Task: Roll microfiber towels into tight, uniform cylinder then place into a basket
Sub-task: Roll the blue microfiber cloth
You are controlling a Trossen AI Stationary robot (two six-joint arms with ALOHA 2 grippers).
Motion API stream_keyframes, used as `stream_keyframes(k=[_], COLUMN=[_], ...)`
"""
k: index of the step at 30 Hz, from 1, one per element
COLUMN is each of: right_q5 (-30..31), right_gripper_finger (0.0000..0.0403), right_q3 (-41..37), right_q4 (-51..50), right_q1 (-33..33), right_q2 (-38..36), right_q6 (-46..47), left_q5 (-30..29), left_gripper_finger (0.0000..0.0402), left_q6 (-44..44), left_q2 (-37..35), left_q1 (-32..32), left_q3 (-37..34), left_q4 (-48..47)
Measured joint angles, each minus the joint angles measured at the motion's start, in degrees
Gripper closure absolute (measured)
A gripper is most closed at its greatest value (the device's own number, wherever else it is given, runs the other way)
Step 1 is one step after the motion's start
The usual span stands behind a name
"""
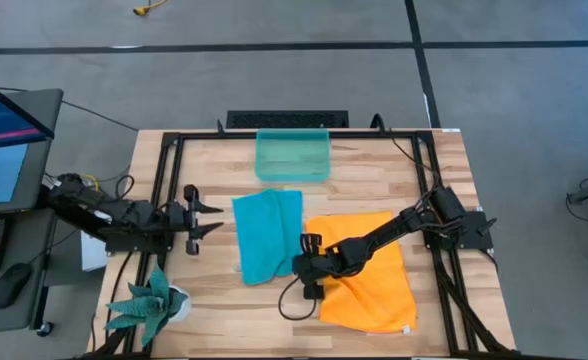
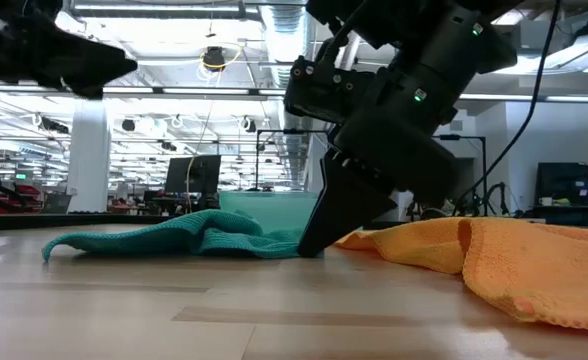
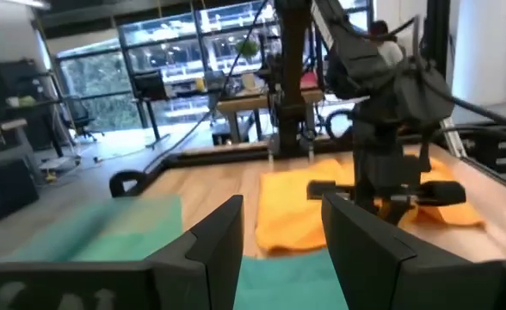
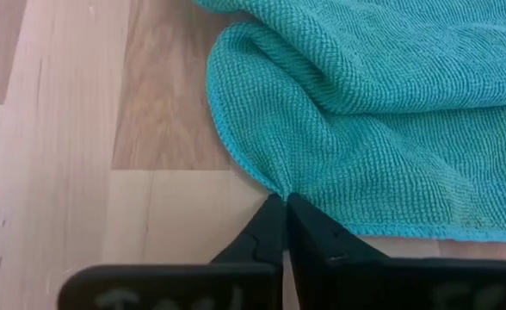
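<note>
The teal towel (image 1: pixel 267 235) lies spread but wrinkled on the middle of the table, and the larger orange towel (image 1: pixel 372 272) lies flat to its right. The translucent teal basket (image 1: pixel 293 155) stands at the far edge behind them. My right gripper (image 1: pixel 300 262) is down at the teal towel's near right part, beside the orange towel, shut on the teal cloth. My left gripper (image 1: pixel 217 217) hovers open and level left of the teal towel, holding nothing; its fingers (image 3: pixel 223 250) frame parts of the orange and teal towels in the left wrist view. My right gripper pinches the teal towel's hemmed edge (image 4: pixel 270 191) near its near right corner between its two fingertips. The fingers slant down from the table's right side, tips at the tabletop (image 2: pixel 312 245). The cloth puckers toward the pinch and otherwise lies slack on the table.
A green spiky plant (image 1: pixel 150 305) stands at the near left corner. A black metal frame (image 1: pixel 164 170) runs around the table's sides. Bare wood shows near the front edge below the teal towel.
</note>
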Motion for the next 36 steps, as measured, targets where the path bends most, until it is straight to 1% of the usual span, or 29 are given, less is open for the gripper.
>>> stream_keyframes(k=[3, 6, 11, 14, 18, 23, 28, 31, 36], right_q5=[-0.2, -0.3, -0.2, -0.2, -0.3, -0.5, -0.5, -0.5, -0.4], right_gripper_finger=[0.0387, 0.0395, 0.0387, 0.0379, 0.0383, 0.0391, 0.0385, 0.0383, 0.0388], right_q3=[0.0, 0.0, 0.0, 0.0, 0.0, 0.0, 0.0, 0.0, 0.0], right_q4=[0.0, 0.1, 0.2, 0.2, 0.1, 0.0, 0.0, 0.0, 0.0], right_q1=[-0.2, -0.3, -0.3, -0.3, -0.4, -0.8, -1.3, -1.5, -1.7], right_q2=[0.0, 0.0, 0.0, 0.1, 0.1, 0.1, 0.1, 0.1, 0.1], right_q6=[0.3, 0.4, 0.4, 0.4, 0.4, 0.4, 0.4, 0.5, 0.4], left_q5=[-0.3, -0.8, -2.1, -2.2, -2.2, -2.2, -2.1, -2.1, -2.6], left_gripper_finger=[0.0251, 0.0251, 0.0251, 0.0251, 0.0251, 0.0251, 0.0251, 0.0251, 0.0251], left_q6=[2.3, 3.6, 4.9, 2.1, -1.2, -6.9, -12.9, -17.0, -20.4], left_q2=[4.8, 11.7, 25.1, 33.0, 43.0, 53.9, 62.7, 68.1, 76.4], left_q1=[0.0, 0.0, -0.1, -0.6, -3.0, -7.7, -13.3, -16.3, -19.7], left_q3=[2.6, 4.9, 10.0, 13.2, 18.0, 25.8, 33.3, 35.9, 39.1], left_q4=[1.9, 1.4, 1.3, -0.8, -6.4, -14.1, -21.7, -22.4, -22.5])
